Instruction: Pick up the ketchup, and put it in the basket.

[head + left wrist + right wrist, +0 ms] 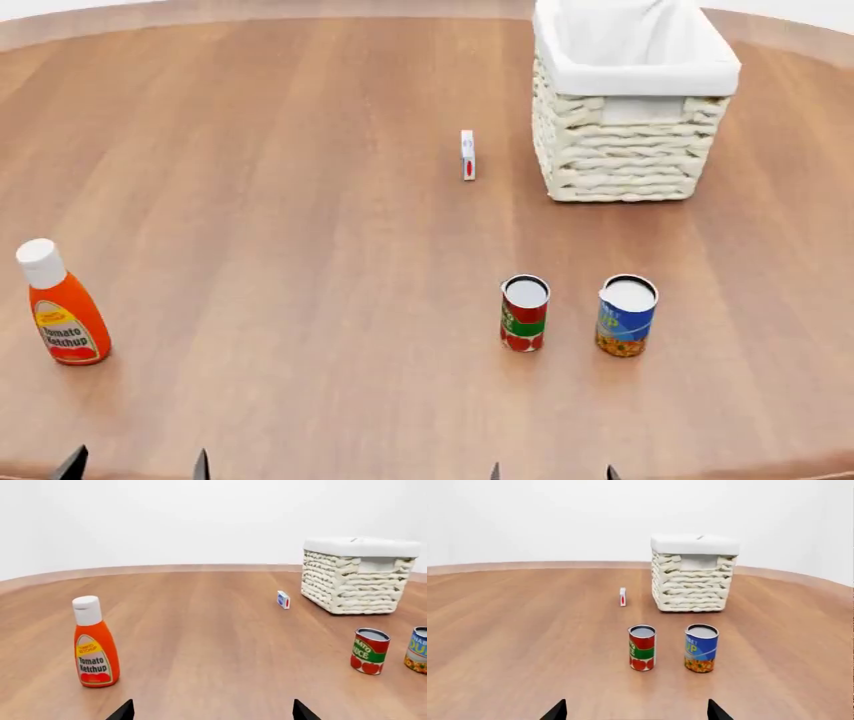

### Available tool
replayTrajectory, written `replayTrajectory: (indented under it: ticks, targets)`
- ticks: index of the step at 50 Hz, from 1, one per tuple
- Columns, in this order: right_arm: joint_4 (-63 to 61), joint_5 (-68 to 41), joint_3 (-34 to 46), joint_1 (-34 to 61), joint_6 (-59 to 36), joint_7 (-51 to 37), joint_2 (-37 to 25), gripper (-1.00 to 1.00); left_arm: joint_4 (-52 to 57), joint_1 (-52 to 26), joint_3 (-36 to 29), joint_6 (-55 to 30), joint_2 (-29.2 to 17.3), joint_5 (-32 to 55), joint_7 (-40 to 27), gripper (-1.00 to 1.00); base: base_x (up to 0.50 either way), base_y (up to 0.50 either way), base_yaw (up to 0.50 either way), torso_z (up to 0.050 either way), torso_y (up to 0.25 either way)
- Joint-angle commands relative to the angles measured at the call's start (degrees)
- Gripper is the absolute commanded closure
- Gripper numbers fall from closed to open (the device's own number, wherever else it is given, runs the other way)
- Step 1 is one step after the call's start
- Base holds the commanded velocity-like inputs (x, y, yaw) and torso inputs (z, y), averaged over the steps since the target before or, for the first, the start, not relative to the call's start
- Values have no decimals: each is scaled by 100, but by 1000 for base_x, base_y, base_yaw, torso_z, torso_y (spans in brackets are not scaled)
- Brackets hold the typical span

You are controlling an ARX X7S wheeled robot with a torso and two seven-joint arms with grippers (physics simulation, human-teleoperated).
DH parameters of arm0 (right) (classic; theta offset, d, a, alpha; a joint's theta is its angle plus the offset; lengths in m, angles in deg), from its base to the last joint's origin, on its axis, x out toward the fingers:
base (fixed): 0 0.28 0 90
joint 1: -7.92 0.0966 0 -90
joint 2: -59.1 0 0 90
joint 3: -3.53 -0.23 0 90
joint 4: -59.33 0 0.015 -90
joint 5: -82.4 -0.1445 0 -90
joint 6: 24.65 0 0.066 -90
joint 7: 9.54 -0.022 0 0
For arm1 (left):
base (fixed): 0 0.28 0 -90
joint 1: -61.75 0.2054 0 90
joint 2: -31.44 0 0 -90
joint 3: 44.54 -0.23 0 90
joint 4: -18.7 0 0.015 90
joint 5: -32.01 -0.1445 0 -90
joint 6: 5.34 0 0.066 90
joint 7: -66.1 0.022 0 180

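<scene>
The ketchup (63, 316) stands upright at the table's near left, an orange-red bottle with a white cap; the left wrist view also shows the ketchup (95, 645). The basket (630, 105), cream wicker with a white liner, sits at the far right and shows as the basket (357, 575) and the basket (694, 575) in the wrist views. My left gripper (134, 466) is open at the near edge, just right of and nearer than the bottle, holding nothing. My right gripper (551, 473) is open too, near the front edge, empty. Only the fingertips of each show.
A red-and-green can (523, 313) and a blue can (626, 316) stand side by side in front of my right gripper. A small white box with a red spot (467, 155) stands just left of the basket. The round wooden table (294, 200) curves away at the back.
</scene>
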State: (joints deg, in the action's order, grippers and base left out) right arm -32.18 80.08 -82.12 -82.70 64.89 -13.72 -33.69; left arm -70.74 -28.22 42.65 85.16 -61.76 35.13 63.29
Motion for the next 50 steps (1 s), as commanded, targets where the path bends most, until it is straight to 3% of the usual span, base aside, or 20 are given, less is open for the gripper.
replayTrajectory:
  ticks: [1, 4, 8, 17, 44, 50]
  targets:
    - [-146, 232, 239, -57, 87, -288, -155, -100, 18, -41, -31, 152, -101, 196, -117, -100, 0, 0, 0, 0, 0]
    - [-505, 10, 178, -94, -156, -267, -162, -100, 357, 82, -85, 220, -141, 276, -70, -100, 0, 0, 0, 0, 0]
    - [-1187, 188, 218, -125, -567, -437, -218, -100, 787, 258, -227, 532, -197, -248, -347, -100, 0, 0, 0, 0, 0]
    - [-2423, 187, 268, -311, -1226, -526, -341, -100, 1692, 420, -177, 121, -314, -19, -414, -100, 0, 0, 0, 0, 0]
    - [-3343, 345, 397, -506, -1357, -915, -527, -100, 2473, 830, -212, 263, -571, 43, -619, -100, 3, 0, 0, 0, 0]
    - [-3317, 323, 419, -520, -1206, -943, -574, -100, 2433, 797, -236, 290, -586, 58, -660, -100, 412, 0, 0, 0, 0]
